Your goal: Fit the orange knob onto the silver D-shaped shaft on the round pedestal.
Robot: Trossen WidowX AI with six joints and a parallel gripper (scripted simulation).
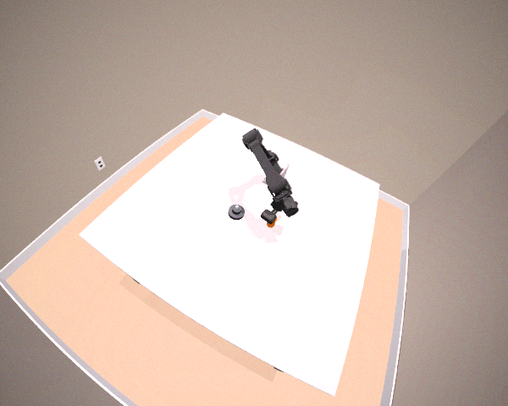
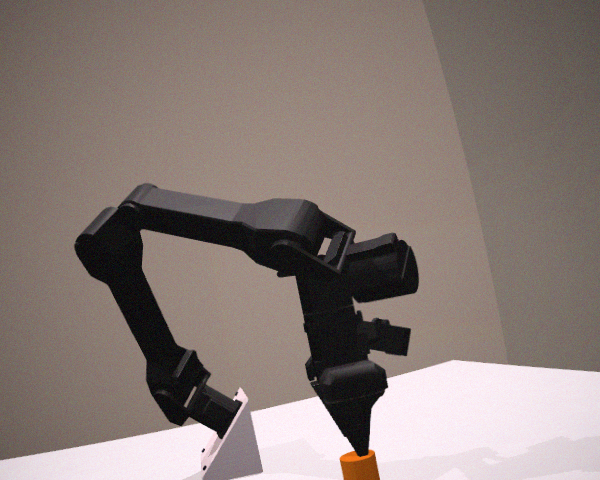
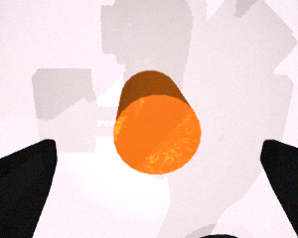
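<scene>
Our dark arm, near its pale wedge mount
We are seeing black, angular links point(image 1: 264, 161) point(image 2: 197, 209) with rounded joint housings; on the pale wedge mount point(image 2: 241, 446), we are noticing small dark spots along its sloping face.

At the bottom edge of the exterior view, the frame cuts off the lower part of the orange knob point(image 1: 270, 225) point(image 2: 360, 467) point(image 3: 157, 134). Its underside hole is hidden in every view. Left of centre in the top view, the shaft point(image 1: 236, 207) is too small to show its flat side.
</scene>
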